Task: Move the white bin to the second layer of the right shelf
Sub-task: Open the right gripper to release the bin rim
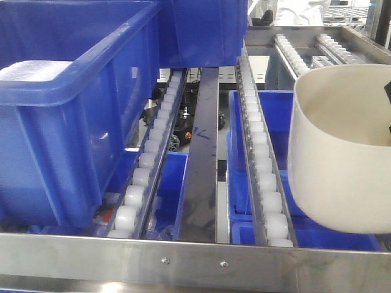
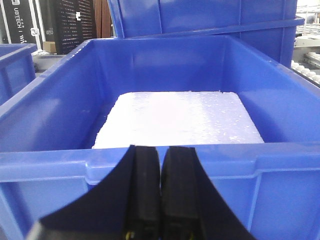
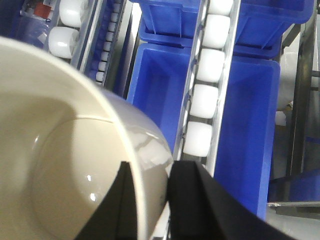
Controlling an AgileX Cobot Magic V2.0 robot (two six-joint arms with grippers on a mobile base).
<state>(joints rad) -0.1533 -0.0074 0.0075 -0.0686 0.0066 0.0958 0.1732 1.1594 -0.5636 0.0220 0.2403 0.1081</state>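
Right gripper jaws pinch the white bin rim, holding it above the roller track at 3 o'clock for placement; left gripper jaws closed, empty.

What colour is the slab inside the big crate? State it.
White slab, blue crate; clearest in the left wrist view.

From my left wrist camera I can read no text: there are just small white marks on a black box at the top left, behind the blue crates. They are too small for me to read.
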